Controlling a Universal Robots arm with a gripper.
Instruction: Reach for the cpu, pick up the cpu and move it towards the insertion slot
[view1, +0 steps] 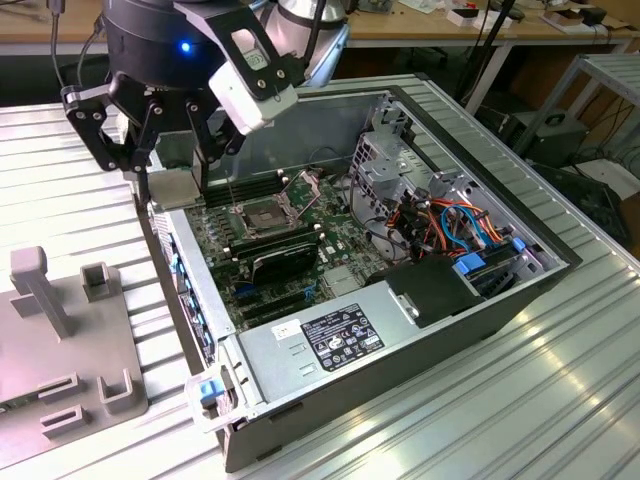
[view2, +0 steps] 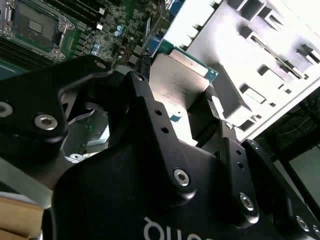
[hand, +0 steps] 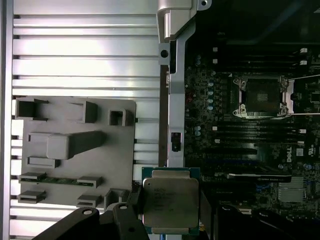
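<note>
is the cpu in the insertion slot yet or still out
Out. The gripper holds the cpu over the case's edge, and the insertion slot on the board shows a bare dark centre.

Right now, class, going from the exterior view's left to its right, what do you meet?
Grey slotted fixture plate → hand holding the cpu → insertion slot → drive cage → blue cables.
</note>
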